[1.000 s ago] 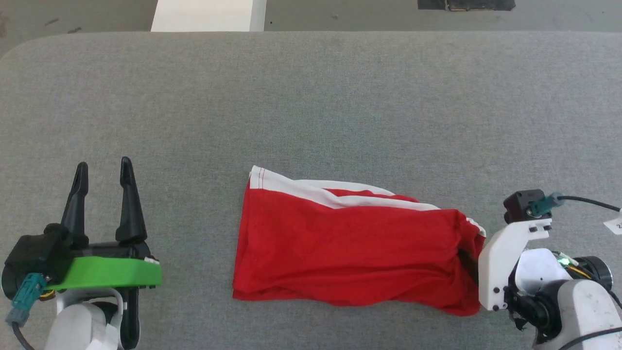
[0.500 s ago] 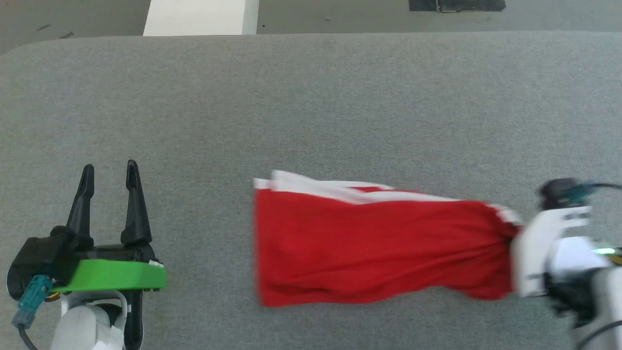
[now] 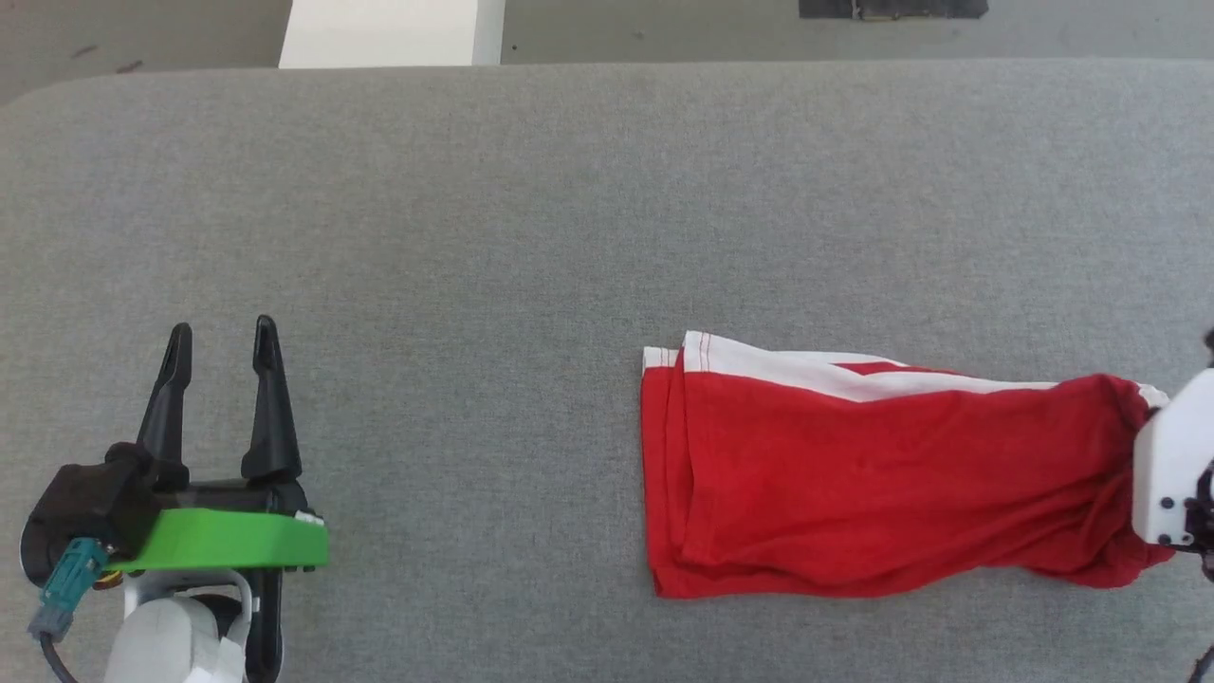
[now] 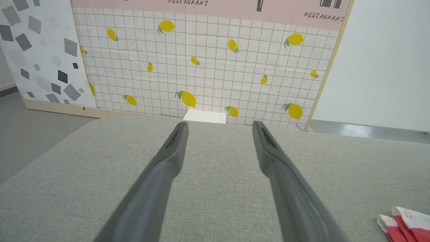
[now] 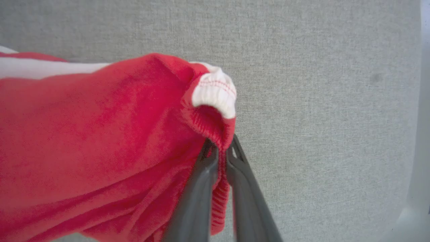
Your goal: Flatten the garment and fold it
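Note:
The garment (image 3: 882, 479) is bright red with white bands along its far edge, stretched out on the grey table at the right of the head view. Its right end bunches at my right gripper's white mount at the frame's right edge. In the right wrist view my right gripper (image 5: 221, 148) is shut on the garment (image 5: 100, 141), pinching the red hem just below a white cuff. My left gripper (image 3: 220, 343) stands open at the lower left, far from the cloth, nothing between its fingers. The left wrist view shows the left gripper (image 4: 218, 129) and a corner of the garment (image 4: 403, 225) at lower right.
The grey fabric table (image 3: 569, 209) runs wide to the left and back. Beyond its far edge stand a white block (image 3: 389, 33) and a dark object (image 3: 892, 8) on the floor. A lemon-patterned panel (image 4: 208, 60) stands behind the table.
My right gripper has shut on the garment's right end and dragged it to the right across the table, stretching it. The left gripper has stayed put and open.

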Robot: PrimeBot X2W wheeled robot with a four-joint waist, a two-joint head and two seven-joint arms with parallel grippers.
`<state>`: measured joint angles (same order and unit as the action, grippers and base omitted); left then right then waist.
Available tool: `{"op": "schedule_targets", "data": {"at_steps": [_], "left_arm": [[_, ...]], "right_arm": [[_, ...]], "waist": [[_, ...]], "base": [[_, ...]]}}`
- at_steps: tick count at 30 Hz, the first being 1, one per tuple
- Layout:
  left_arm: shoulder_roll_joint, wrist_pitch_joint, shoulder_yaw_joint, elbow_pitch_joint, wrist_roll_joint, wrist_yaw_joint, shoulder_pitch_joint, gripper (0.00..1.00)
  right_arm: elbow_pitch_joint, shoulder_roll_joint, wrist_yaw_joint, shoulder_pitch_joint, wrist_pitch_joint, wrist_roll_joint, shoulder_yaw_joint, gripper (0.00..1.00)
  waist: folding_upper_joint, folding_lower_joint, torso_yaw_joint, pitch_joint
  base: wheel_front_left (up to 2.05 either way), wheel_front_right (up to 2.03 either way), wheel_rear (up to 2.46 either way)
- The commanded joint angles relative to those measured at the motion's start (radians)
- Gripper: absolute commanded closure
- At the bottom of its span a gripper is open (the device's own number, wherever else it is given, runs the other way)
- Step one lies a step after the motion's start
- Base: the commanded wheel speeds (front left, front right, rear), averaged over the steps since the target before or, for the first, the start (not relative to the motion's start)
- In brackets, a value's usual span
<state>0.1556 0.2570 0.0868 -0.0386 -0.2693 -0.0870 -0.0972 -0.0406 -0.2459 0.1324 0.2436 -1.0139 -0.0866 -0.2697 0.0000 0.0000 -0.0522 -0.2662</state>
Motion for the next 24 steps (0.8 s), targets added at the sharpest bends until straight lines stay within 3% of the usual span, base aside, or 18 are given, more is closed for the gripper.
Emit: {"op": "schedule_targets", "data": {"at_steps": [1, 6, 12, 17, 24], "left_arm": [[-0.006, 0.005, 0.006, 0.004, 0.01, -0.004, 0.008, 0.0], [-0.014, 0.005, 0.011, 0.009, 0.016, -0.007, 0.029, 0.0], [-0.028, 0.005, 0.012, 0.01, 0.019, -0.009, 0.041, 0.0], [-0.036, 0.005, 0.005, 0.014, 0.022, -0.013, 0.038, 0.0], [-0.041, 0.005, 0.005, 0.02, 0.023, -0.02, 0.042, 0.0]], "right_arm": [[0.025, -0.001, -0.002, -0.01, -0.024, -0.006, 0.015, 1.0], [0.207, -0.014, -0.002, -0.061, -0.203, -0.058, 0.122, 1.0], [0.346, 0.047, -0.002, -0.078, -0.328, -0.148, 0.219, 1.0], [0.316, 0.123, -0.002, -0.043, -0.307, -0.17, 0.329, 1.0], [0.174, 0.175, -0.002, 0.034, -0.217, -0.168, 0.458, 1.0]], "waist": [[0.0, 0.0, -0.003, 0.016], [0.0, 0.0, -0.003, 0.053], [0.0, 0.0, -0.002, 0.076], [0.0, 0.0, -0.014, 0.081], [0.0, 0.0, -0.054, 0.079]], "base": [[0.0, 0.0, 0.0], [0.0, 0.0, 0.0], [0.0, 0.0, 0.0], [0.0, 0.0, 0.0], [0.0, 0.0, 0.0]]}}
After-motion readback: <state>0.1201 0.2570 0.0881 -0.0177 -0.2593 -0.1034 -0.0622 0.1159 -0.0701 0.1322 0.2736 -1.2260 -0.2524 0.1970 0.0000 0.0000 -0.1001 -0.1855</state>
